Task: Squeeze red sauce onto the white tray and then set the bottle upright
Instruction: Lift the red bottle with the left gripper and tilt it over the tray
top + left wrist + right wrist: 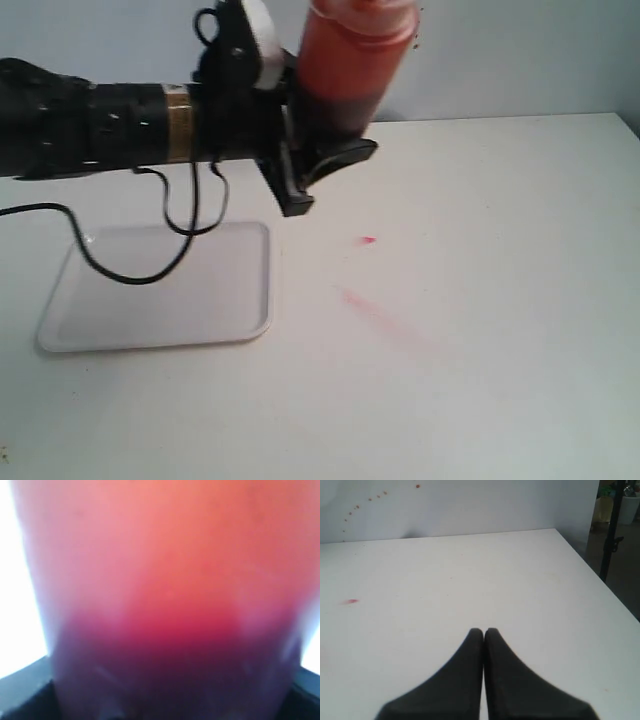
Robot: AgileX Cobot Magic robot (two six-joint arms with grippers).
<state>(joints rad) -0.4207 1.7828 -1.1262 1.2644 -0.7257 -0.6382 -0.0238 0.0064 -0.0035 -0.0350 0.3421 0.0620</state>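
A: The bottle (352, 65) is seen held high above the table (500, 350), clamped between the fingers of the left gripper (330, 177), its top cut off by the frame edge.

B: Confirmed from the left wrist: the view is filled by the bottle (165, 580), blurred, with darker red pooled at its lower end. Only black edges of the gripper are made out.

A: The white tray (215, 300) is found lying flat on the table, below and to the left of the bottle, with a black cable (150, 270) looped above it.

B: A small drop of red sauce (368, 240) is spotted on the bare table right of the tray, with a pale pink smear (385, 315) nearer the camera.

A: And the right gripper (483, 630)?

B: Its jaws are pressed together with nothing between them, held over the table. The same drop (351, 601) is picked up there.
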